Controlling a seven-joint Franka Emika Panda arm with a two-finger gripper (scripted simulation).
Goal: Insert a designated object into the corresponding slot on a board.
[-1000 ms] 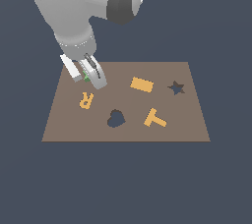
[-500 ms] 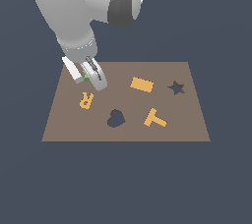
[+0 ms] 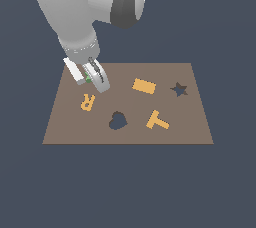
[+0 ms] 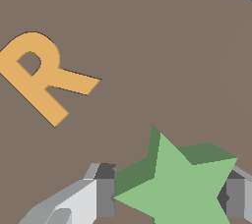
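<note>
Wrist view shows the jaws closed on the green star, one pad pressing each of two opposite sides, with the fingers grey and dark at the tips. Its thick darker green edge shows above the lighter face, and the brown board lies beneath it. An orange R sits flat on the board near the star, apart from it. From the exterior view, the gripper hangs over the board's far corner on the exterior view's left, and only a small speck of the green star shows between the white and grey fingers. Whether the star touches the board or is raised off it cannot be told. The orange R lies just nearer the camera than the gripper. A dark heart-shaped cutout is toward the middle front, an orange rectangle behind it, and an orange T beside the heart. The star-shaped slot is on the exterior view's right, well apart from the held star.
</note>
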